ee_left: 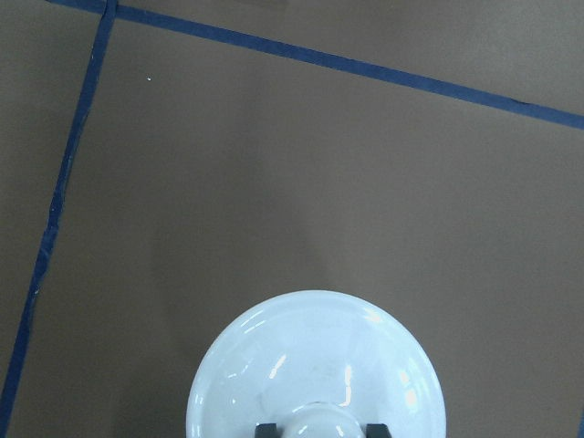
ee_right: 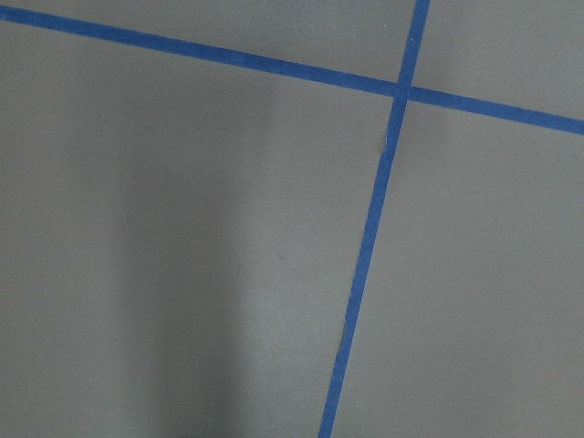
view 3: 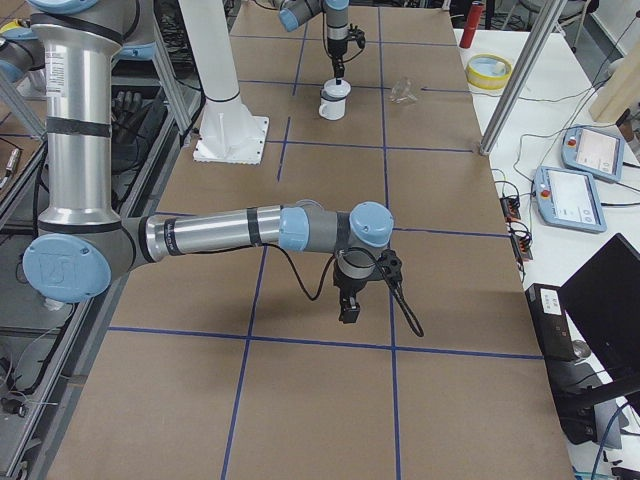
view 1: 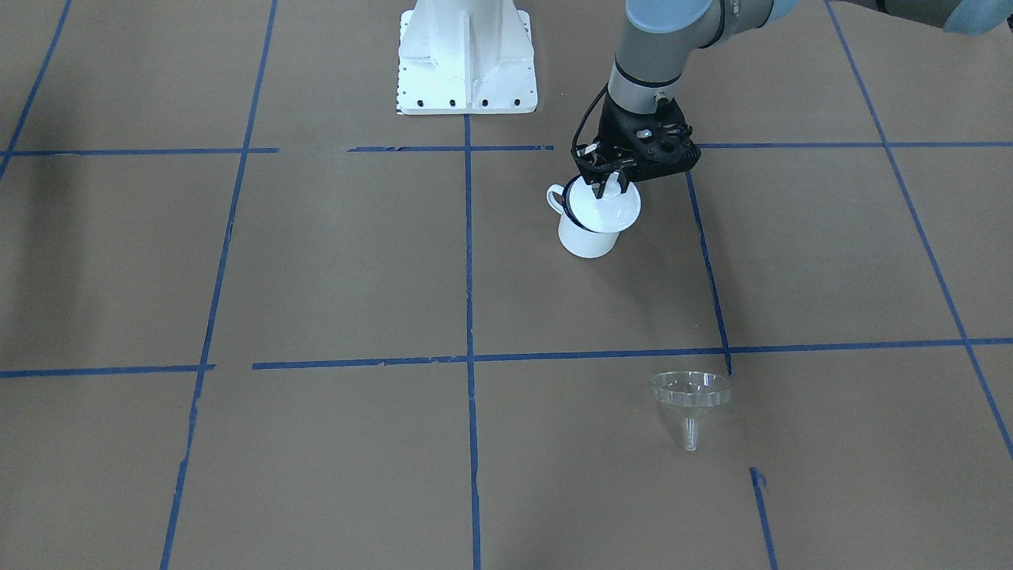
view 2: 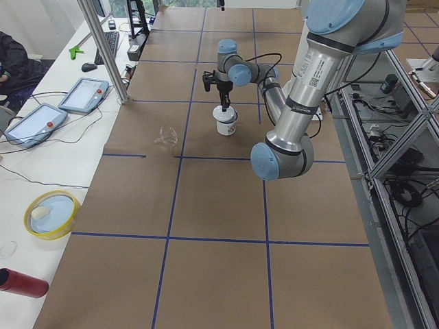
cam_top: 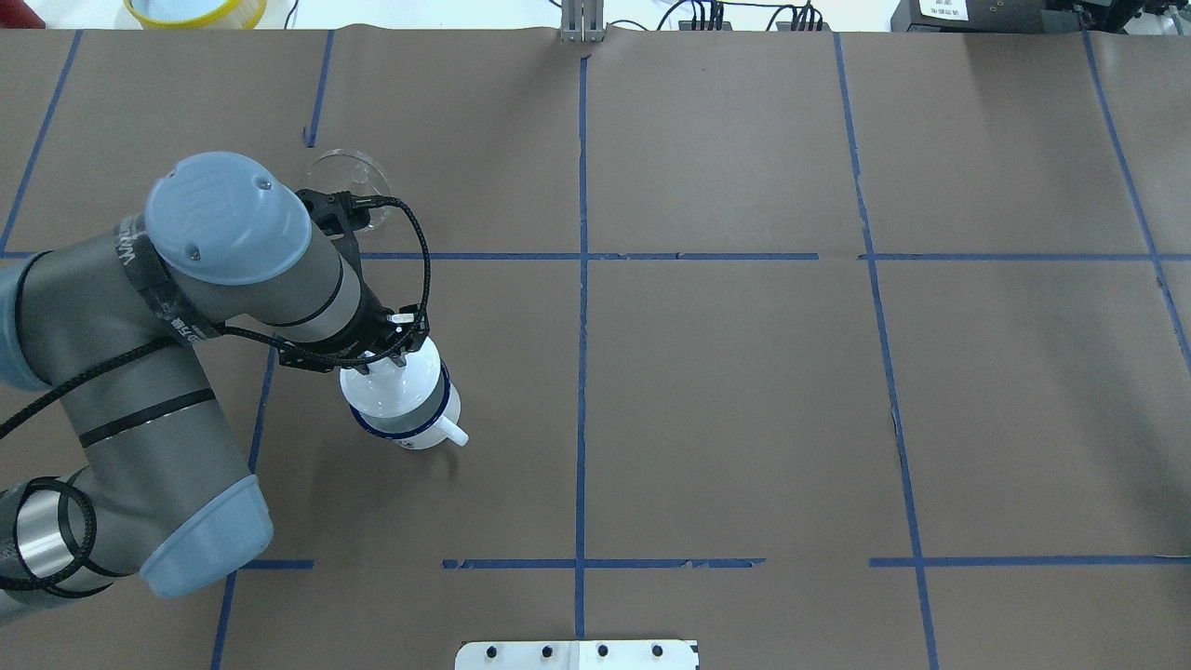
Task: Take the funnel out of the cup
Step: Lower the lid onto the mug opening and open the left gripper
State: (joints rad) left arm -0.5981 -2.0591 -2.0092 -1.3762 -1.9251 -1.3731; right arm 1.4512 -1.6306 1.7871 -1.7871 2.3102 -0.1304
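Funnel (view 1: 690, 392) is lying out on the table (view 1: 316, 261), well apart from the cup (view 1: 586, 237), spout pointing away from it, so no part of it is sitting in the mug. I am holding my left gripper (view 1: 609, 187) directly above the cup, fingers drawn narrow and pinching the knob (ee_left: 319, 422) of the white domed lid (view 1: 608, 210), which is resting across the rim. My reading: the placing of the lid is looking nearly finished, and I am gripping by the knob because it is the lid's only handhold. My right gripper (view 3: 349, 305) is hanging low over brown paper, far from both; whether it is wide or closed I cannot tell.
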